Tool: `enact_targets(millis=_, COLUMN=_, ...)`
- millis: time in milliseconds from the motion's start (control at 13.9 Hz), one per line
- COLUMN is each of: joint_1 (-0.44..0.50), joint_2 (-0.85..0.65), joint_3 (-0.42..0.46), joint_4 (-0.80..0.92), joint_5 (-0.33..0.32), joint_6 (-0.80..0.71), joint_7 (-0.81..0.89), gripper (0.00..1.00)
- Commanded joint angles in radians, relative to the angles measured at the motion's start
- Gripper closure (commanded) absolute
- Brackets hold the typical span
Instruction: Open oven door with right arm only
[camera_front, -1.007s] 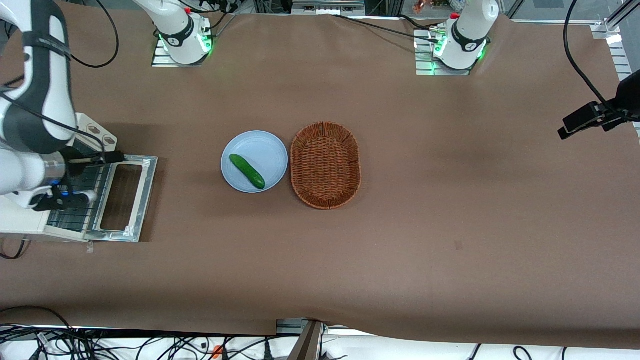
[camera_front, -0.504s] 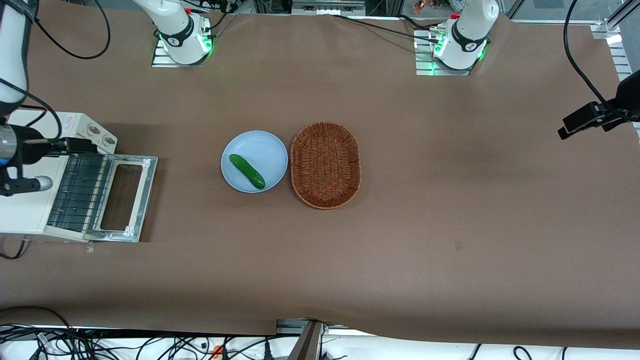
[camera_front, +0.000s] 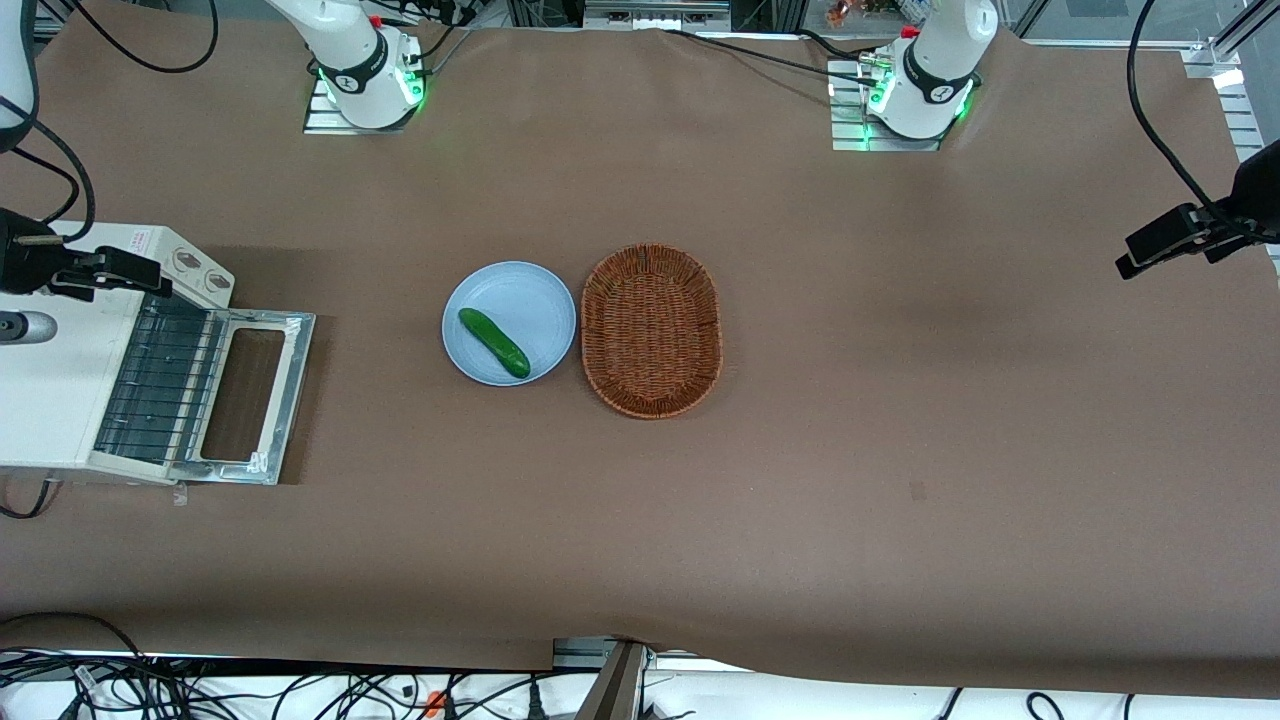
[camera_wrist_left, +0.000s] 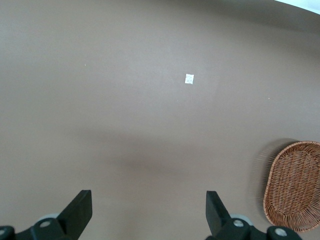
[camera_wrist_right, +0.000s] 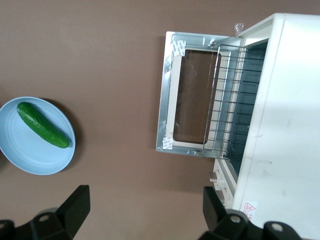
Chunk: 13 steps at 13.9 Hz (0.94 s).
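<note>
The oven door (camera_front: 245, 395) lies fully open, folded down flat onto the brown surface (camera_front: 800, 480) in front of the off-white toaster oven (camera_front: 50, 400); its bare metal inner frame faces up, and the dark glass window sits in the middle of that frame; in the right wrist view the door (camera_wrist_right: 187, 97) shows the same way, with the wire rack (camera_wrist_right: 230, 97) of the oven reaching out over its hinge edge; the oven stands toward the working arm's end of the surface.

The right arm (camera_front: 15, 60) is raised above the oven; its gripper (camera_front: 75, 290) hangs over the top of the oven near the two round knobs (camera_front: 200, 270), clear of the door and touching nothing; the fingers (camera_wrist_right: 75, 205) are spread wide apart and hold nothing, as the wrist view shows with bare surface between them.

A pale blue plate (camera_front: 535, 290) rests near the middle of the surface, well apart from the door; a green cucumber (camera_front: 493, 342) lies on it at a slant; a brown wicker basket (camera_front: 651, 330) sits just beside the plate, toward the parked arm's end, with its rim almost touching the plate's rim; in the wrist view the plate (camera_wrist_right: 25, 155) and the cucumber (camera_wrist_right: 42, 124) appear near the open door.
</note>
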Motion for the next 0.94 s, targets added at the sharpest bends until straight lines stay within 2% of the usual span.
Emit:
enact_targets(millis=0, joint_1=-0.006, joint_2=-0.067, joint_3=0.016, joint_4=-0.066, joint_5=-0.033, joint_6=0.045, joint_7=0.019, gripper=0.00)
enact_targets(millis=72, joint_1=-0.004, joint_2=-0.068, joint_3=0.018, joint_4=-0.056, joint_5=-0.049, joint_6=0.049, joint_7=0.019, gripper=0.00)
enact_targets(millis=360, joint_1=0.020, joint_2=-0.021, joint_3=0.019, joint_4=0.044, joint_5=-0.051, joint_6=0.038, joint_7=0.001, gripper=0.00)
enact_targets(millis=863, joint_1=0.031, joint_2=-0.022, joint_3=0.018, joint_4=0.047, joint_5=-0.051, joint_6=0.038, joint_7=0.002, gripper=0.00)
